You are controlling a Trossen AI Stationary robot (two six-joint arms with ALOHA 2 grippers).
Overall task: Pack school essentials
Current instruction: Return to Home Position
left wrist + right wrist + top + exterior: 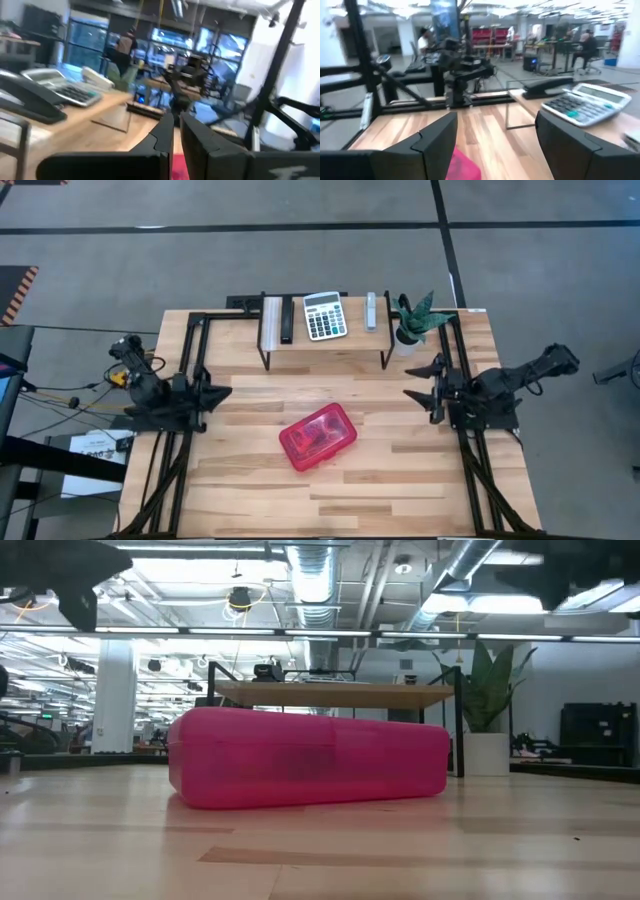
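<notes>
Closed red case [296,452] on the table [400,480], an arm at each side.
The case lies between the left gripper [218,393], fingers pressed together, and the right gripper [412,383], fingers spread wide and empty. It touches neither. The school supplies [322,432] show only as dim shapes inside it.

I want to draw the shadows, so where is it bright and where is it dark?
Low view: ceiling lights glare, the left arm and right arm are black shapes, the red case lays a thin shadow on the table. High view: even light, faint shadows. Left wrist view: bright windows behind the left tool. Right wrist view: ceiling lights glare beyond the right tool.
</notes>
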